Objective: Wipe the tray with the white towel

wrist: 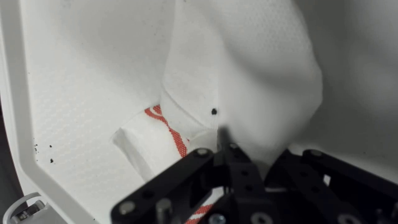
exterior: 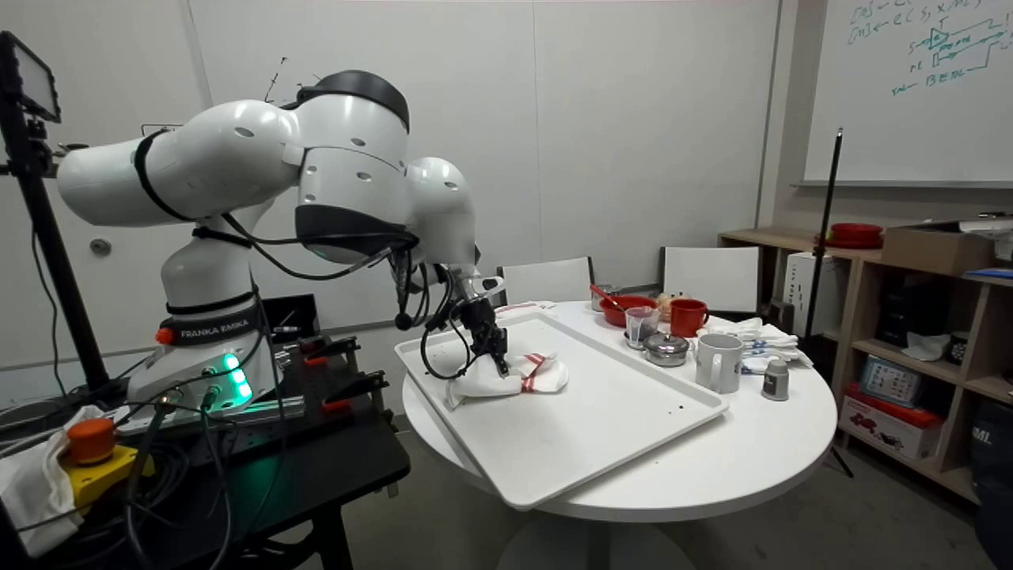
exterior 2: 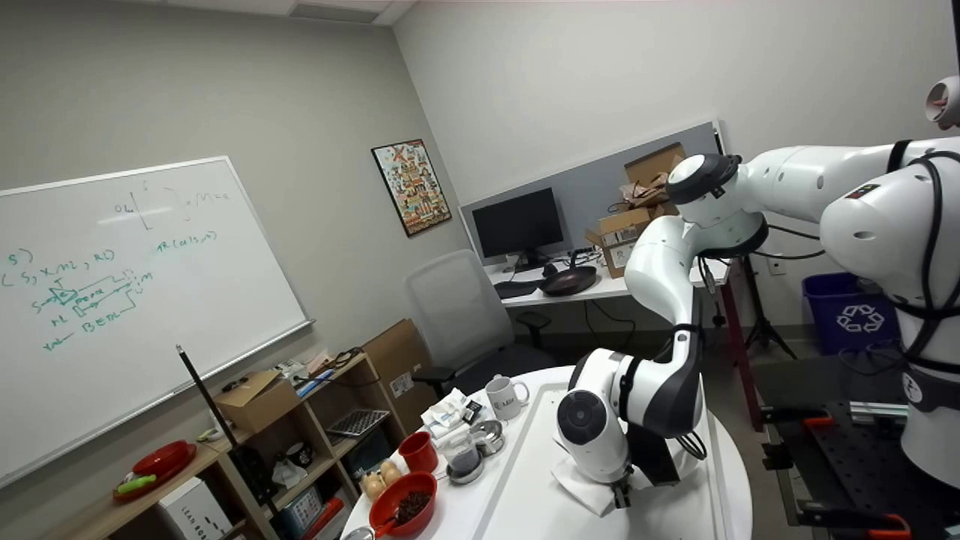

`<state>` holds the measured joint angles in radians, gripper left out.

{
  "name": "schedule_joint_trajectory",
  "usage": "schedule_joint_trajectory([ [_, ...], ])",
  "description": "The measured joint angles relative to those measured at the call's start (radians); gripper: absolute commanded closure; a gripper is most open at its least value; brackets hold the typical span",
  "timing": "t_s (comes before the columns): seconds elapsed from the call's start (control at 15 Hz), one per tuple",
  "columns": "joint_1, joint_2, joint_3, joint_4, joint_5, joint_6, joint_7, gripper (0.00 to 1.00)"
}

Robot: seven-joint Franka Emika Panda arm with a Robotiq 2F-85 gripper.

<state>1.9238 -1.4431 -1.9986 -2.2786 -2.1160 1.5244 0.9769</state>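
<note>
The white tray [exterior: 586,435] lies on the round table; it also shows in an exterior view [exterior 2: 525,502] and the wrist view [wrist: 74,102]. The white towel with red stripes [exterior: 491,381] lies bunched on the tray near the robot's side, partly hidden by the arm in an exterior view [exterior 2: 585,491]. My gripper [exterior: 500,366] points down at the towel. In the wrist view, my gripper [wrist: 253,146] is shut on the bunched towel [wrist: 264,102], which bulges up between the fingers. Dark specks [wrist: 51,160] lie near a tray corner. One dark speck [wrist: 214,111] shows beside the bulge.
Along the tray's far side stand a grey mug [exterior: 718,362], a lidded metal dish [exterior: 665,349], a clear cup [exterior: 641,324], a red mug [exterior: 688,317], a red bowl [exterior: 625,310] and a grey shaker [exterior: 775,380]. Folded cloths [exterior: 756,340] lie behind them.
</note>
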Motion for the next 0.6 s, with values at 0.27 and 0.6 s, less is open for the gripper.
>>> schedule_joint_trajectory([
  [0.27,0.007,0.000,0.005,-0.001,-0.001,-0.002,0.000,0.97],
  [0.6,0.074,-0.006,0.006,-0.004,-0.011,-0.002,0.000,0.97],
])
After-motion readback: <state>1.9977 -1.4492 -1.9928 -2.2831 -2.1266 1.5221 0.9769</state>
